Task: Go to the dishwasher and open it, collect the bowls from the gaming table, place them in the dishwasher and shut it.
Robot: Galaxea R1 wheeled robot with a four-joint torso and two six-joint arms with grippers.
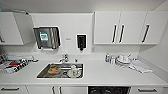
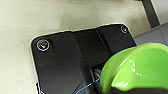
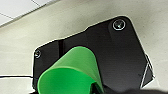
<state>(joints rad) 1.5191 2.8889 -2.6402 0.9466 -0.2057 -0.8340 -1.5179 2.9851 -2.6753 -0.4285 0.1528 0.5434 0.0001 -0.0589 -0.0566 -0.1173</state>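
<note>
A glossy green bowl [image 2: 140,67] sits against the dark wrist plate.

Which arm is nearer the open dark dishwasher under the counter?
Likely right: the dishwasher lies right of the robot's centre, its right arm's side; the left arm's side faces white cabinets.

No legible text, brand, number or sign is present. The paper towel dispenser [image 1: 47,37] on the wall above the counter [image 1: 107,73] carries a green-and-white label [image 1: 44,36]; its print cannot be read. A small wall plate [image 1: 68,38] beside it is likewise illegible.
</note>
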